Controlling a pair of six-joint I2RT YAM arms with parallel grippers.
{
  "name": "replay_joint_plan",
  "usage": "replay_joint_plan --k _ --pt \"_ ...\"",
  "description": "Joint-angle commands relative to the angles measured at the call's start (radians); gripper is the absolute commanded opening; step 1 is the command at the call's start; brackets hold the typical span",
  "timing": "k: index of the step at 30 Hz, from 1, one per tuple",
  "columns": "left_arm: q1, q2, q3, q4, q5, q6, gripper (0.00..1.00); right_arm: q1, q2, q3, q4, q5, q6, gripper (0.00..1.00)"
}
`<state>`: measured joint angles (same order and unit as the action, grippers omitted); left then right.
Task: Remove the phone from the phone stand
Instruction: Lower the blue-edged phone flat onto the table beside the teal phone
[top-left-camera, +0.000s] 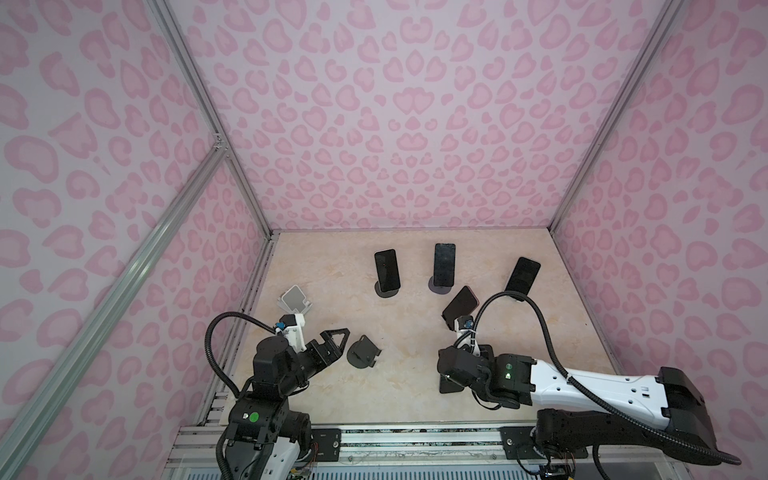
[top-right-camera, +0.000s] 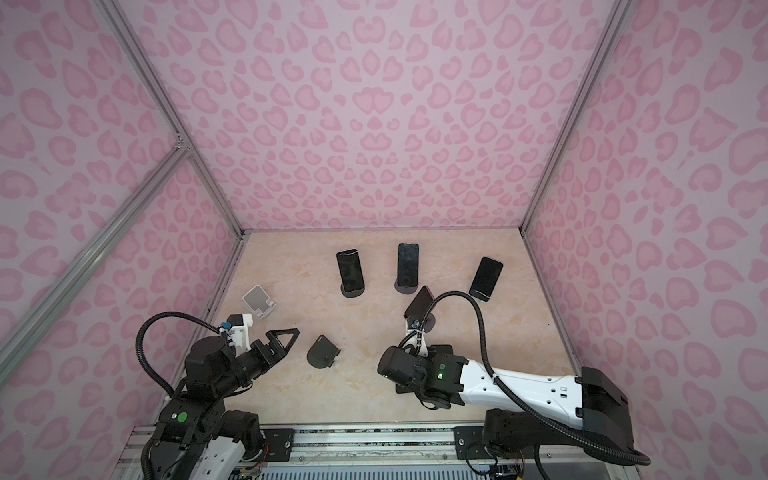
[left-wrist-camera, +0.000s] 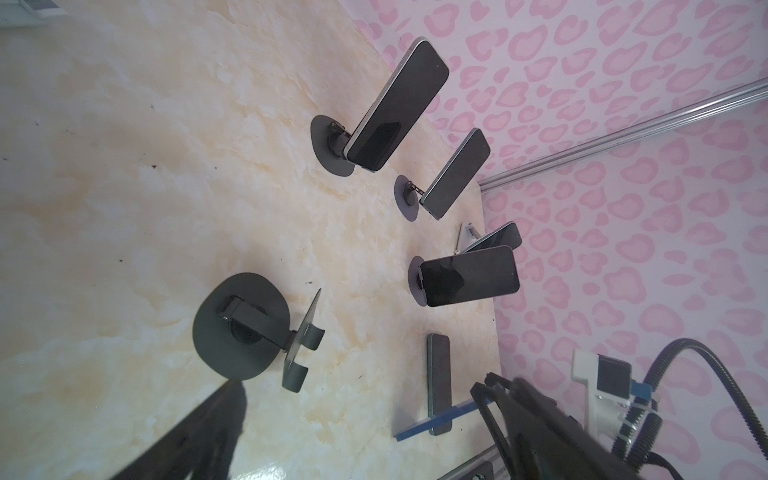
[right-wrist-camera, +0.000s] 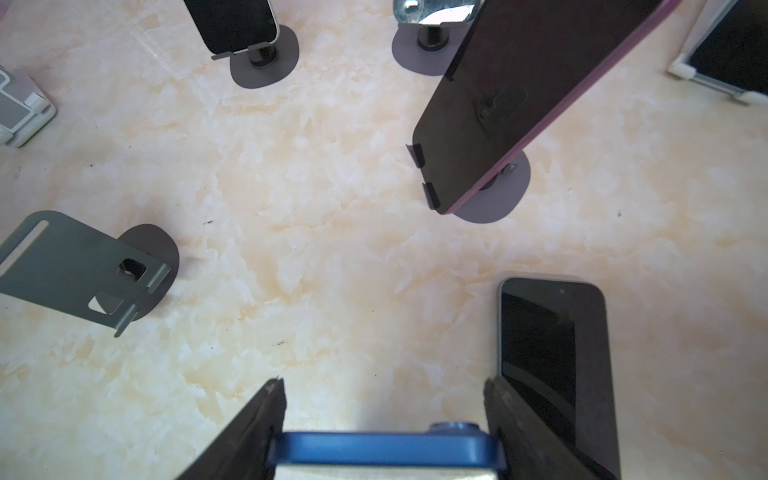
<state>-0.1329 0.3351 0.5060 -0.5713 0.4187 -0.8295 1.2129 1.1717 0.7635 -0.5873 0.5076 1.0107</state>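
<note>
At near left the left pincer gapes wide, holding nothing, just beside an empty black stand. Four propped phones stand farther back. At near right the right pincer grips a blue phone by its edges over the counter, beside a flat phone.

Stereo overhead, two wrist cameras
From high above the near edge, angled down over the whole counter; from the left wrist, low, aimed right and far; from the right wrist, close, aimed far; all sharing the empty black stand.
</note>
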Motion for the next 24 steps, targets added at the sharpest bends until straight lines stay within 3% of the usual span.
replay_joint_plan --k 1,24 --pt "0.001 0.0 -0.004 0.021 -0.005 -0.002 0.99 -0.014 0.013 -0.02 0.052 -0.018 -0.006 0.52" --pt "0.001 0.027 -0.022 0.036 -0.014 0.001 0.99 -0.137 0.168 -0.076 0.232 -0.097 -0.071 0.52"
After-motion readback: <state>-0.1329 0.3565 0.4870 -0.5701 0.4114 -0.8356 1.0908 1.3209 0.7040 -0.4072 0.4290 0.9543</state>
